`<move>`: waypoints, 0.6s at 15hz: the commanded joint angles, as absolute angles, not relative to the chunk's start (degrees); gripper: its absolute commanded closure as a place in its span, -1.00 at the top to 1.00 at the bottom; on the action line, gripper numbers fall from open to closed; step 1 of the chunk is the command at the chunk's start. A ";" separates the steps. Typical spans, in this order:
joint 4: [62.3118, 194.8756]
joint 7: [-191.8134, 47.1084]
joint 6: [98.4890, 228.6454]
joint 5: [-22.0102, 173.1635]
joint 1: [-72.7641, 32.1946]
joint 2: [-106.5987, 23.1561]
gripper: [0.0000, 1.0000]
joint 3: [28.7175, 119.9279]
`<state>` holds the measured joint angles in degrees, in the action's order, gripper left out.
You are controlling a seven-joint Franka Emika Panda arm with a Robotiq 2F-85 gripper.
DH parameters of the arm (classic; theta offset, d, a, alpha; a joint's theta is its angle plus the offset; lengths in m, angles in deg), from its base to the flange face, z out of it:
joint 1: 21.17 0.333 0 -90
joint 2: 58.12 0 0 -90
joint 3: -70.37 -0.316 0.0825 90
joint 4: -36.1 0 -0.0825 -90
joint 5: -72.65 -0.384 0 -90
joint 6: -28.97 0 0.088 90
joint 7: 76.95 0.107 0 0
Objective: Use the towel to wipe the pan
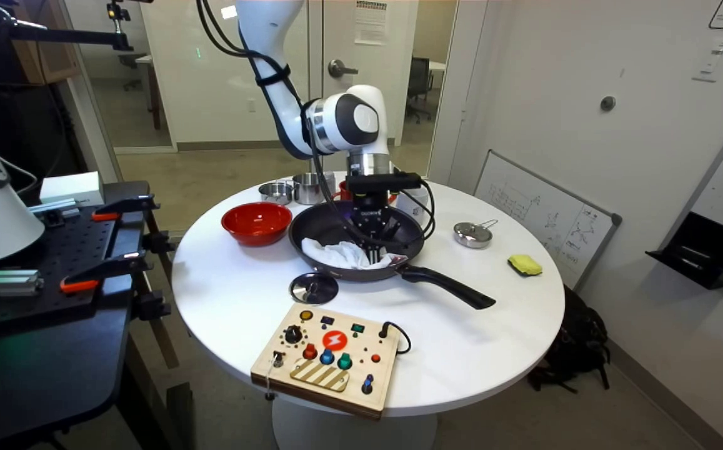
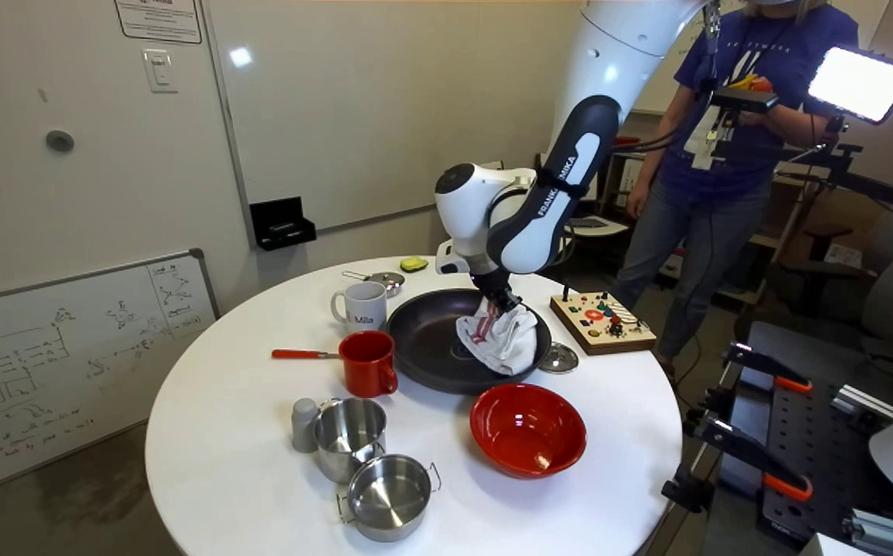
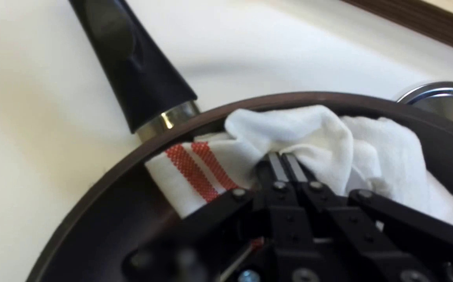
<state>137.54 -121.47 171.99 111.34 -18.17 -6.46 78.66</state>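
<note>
The dark round pan [image 1: 314,226] sits on the white table in both exterior views [image 2: 427,340], with its black handle [image 1: 448,286] pointing off to one side. A white towel [image 1: 336,255] with red stripes lies bunched inside the pan, against the wall by the handle side; it also shows in an exterior view [image 2: 508,344] and in the wrist view [image 3: 390,152]. My gripper [image 3: 283,156] is inside the pan and points down, its fingers nearly together on a fold of the towel. The fingertips are partly hidden in the cloth.
A red bowl [image 2: 527,428], red mug [image 2: 367,363], white mug [image 2: 365,306] and steel pots [image 2: 389,498] stand round the pan. A small lid [image 1: 314,288] and a wooden button box [image 1: 330,359] are near its rim. A yellow sponge [image 1: 525,264] lies farther off.
</note>
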 commanded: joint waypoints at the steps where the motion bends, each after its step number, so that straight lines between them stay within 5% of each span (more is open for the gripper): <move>1: 145.49 -123.84 167.55 113.21 -19.36 -13.04 -0.92 75.73; 9: 141.83 -141.99 157.24 107.42 -23.59 -12.70 -0.93 66.44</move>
